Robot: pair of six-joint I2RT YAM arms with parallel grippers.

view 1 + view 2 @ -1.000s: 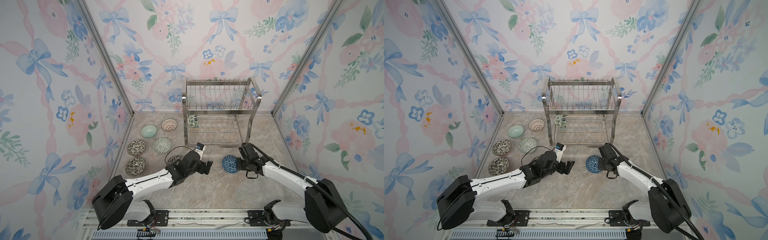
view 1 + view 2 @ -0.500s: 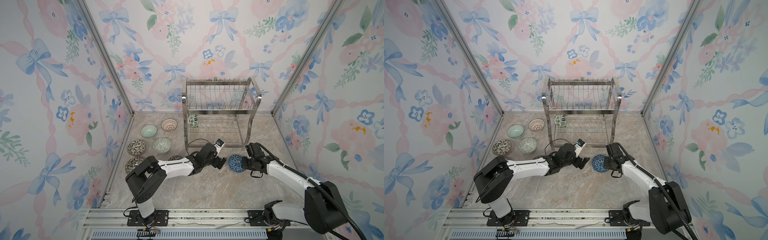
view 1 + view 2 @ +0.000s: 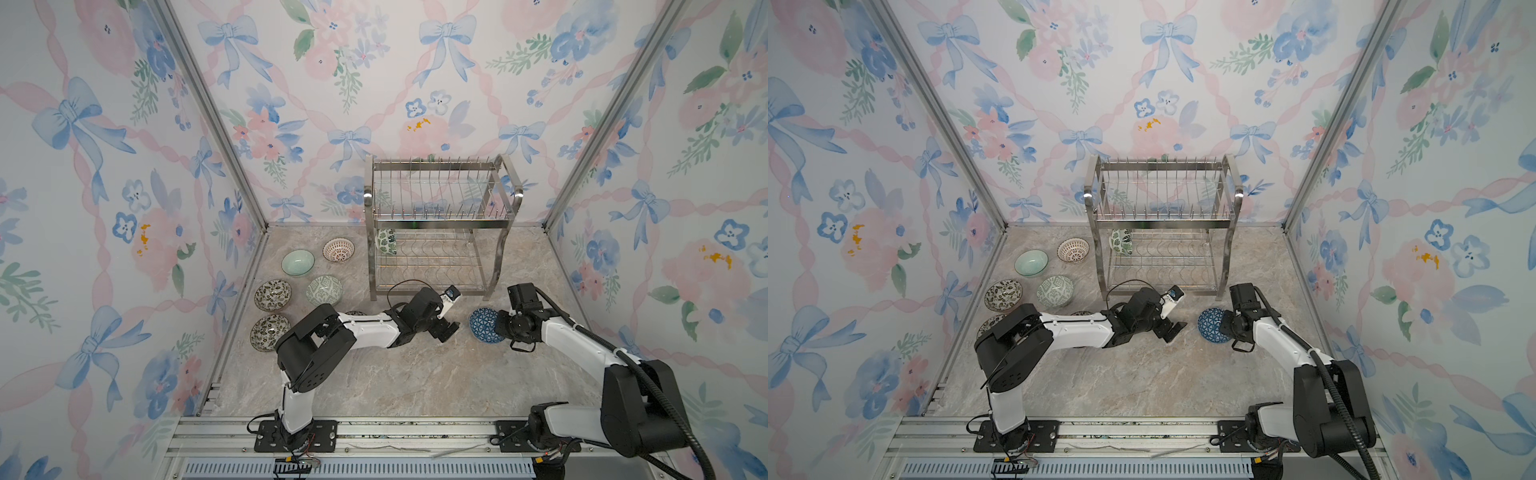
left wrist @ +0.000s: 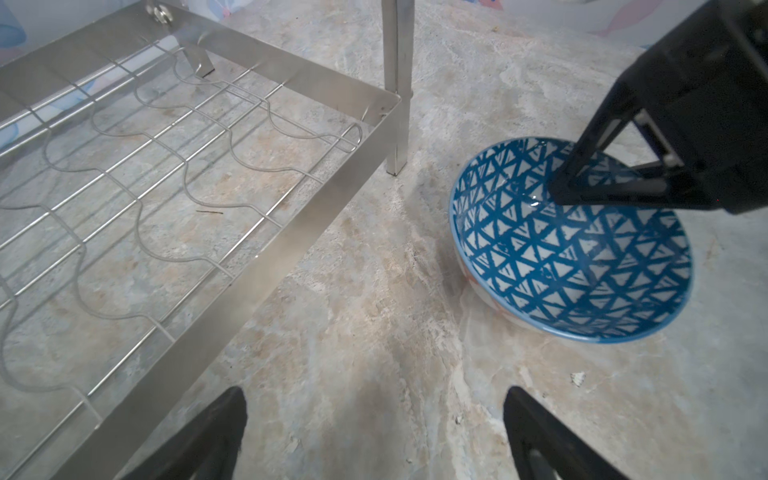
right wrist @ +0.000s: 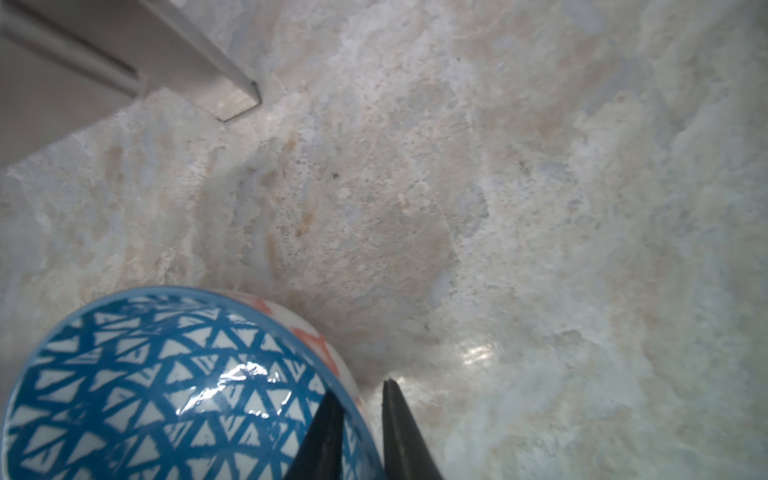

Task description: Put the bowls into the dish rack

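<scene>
Your right gripper [image 5: 359,390] is clamped on the rim of the blue-triangle bowl [image 3: 482,326], with one finger inside the wall and one outside, as the right wrist view shows. That bowl is tilted, its opening turned toward the left arm, just on the near side of the near right leg of the dish rack [image 3: 440,224]. Whether its foot touches the table [image 3: 395,374] you cannot tell. Your left gripper [image 4: 374,392] has its jaws wide apart and holds nothing. It hangs low over bare table just left of that bowl, by the rack's near edge. A green-leaf bowl [image 3: 386,241] stands on edge at the left end of the rack's lower tier. Left of the rack, upright on the table and apart from one another, sit the red lattice bowl [image 3: 338,250], the pale green bowl [image 3: 298,262], the green geometric bowl [image 3: 324,290], a dark floral bowl [image 3: 272,295] and, nearer, a second dark floral bowl [image 3: 269,326]. Another bowl [image 3: 356,313] shows only as a sliver behind the left arm.
</scene>
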